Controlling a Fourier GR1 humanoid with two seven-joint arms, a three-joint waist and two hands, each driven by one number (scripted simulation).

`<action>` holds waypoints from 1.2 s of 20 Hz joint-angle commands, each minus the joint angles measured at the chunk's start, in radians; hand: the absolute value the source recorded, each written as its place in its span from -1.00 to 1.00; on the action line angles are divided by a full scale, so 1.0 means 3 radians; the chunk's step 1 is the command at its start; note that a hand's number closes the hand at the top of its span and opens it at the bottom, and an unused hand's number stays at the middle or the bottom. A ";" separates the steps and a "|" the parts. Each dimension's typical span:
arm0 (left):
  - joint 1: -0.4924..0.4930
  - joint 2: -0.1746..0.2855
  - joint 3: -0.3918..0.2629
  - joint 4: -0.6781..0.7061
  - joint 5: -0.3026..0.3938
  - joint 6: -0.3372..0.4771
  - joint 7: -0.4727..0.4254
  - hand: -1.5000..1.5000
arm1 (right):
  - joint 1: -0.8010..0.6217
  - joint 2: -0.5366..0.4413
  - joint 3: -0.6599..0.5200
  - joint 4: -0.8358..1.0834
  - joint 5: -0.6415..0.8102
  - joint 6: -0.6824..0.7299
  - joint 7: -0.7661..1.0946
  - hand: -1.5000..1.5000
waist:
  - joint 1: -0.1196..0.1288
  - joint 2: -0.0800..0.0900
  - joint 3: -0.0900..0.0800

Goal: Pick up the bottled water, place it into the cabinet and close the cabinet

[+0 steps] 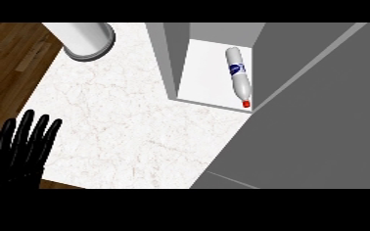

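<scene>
Bottle (238,73): lies flat in cabinet (206,78), long way up-down, red cap (246,104) toward me.
Left hand (20,159): fingers straight, edge cuts it off.

White marbled counter (123,122), faint reddish veining, evenly lit. Dark wood floor (22,63) runs along its left side. White cylinder (83,34) with grey rim at the far left corner.

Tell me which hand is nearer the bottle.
Only the left hand shows: open at the lower left edge, far across the counter from the bottle lying in the cabinet. The right hand is out of view, so no comparison.
</scene>
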 commanded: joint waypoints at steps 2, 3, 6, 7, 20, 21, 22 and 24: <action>0.0033 0.0001 0.0051 0.0026 0.0056 -0.0057 -0.0027 -1.00 | -0.0066 0.0450 -0.0182 0.0417 -0.0117 -0.0699 -0.0027 1.00 | -0.0102 -0.0007 0.0014; 0.0068 0.0030 0.0095 0.0020 0.0059 -0.0038 -0.0023 -1.00 | -0.0041 0.0450 -0.0310 0.0393 -0.0095 -0.0760 -0.0058 1.00 | -0.0111 -0.0015 0.0019; 0.0062 0.0005 0.0069 0.0020 0.0067 -0.0021 -0.0002 -1.00 | 0.0004 0.0451 -0.0454 0.0332 -0.0031 -0.0899 -0.0166 1.00 | -0.0221 -0.0020 0.0018; 0.0086 0.0015 0.0111 0.0052 0.0065 -0.0032 -0.0035 -1.00 | 0.0019 0.0451 -0.0547 0.0356 -0.0005 -0.0934 -0.0217 1.00 | -0.0212 -0.0014 0.0017; 0.0060 0.0034 0.0093 0.0065 0.0080 -0.0158 -0.0020 -1.00 | -0.0954 0.0466 -0.1170 0.1260 -0.0161 -0.1898 -0.0425 1.00 | -0.0060 -0.0015 0.0031; 0.0037 0.0014 0.0083 0.0095 0.0101 -0.0157 -0.0004 -1.00 | -0.1151 0.0468 -0.1259 0.1385 -0.0204 -0.2021 -0.0403 1.00 | -0.0075 -0.0011 0.0033; 0.0070 -0.0018 0.0042 0.0089 0.0051 -0.0131 -0.0028 -1.00 | -0.1345 0.0469 -0.1284 0.1548 -0.0223 -0.2158 -0.0391 1.00 | -0.0068 -0.0030 0.0036; 0.0085 0.0031 0.0095 0.0109 0.0124 -0.0209 0.0000 -1.00 | -0.1739 0.0471 -0.1457 0.1903 -0.0306 -0.2322 -0.0390 1.00 | -0.0067 -0.0036 0.0041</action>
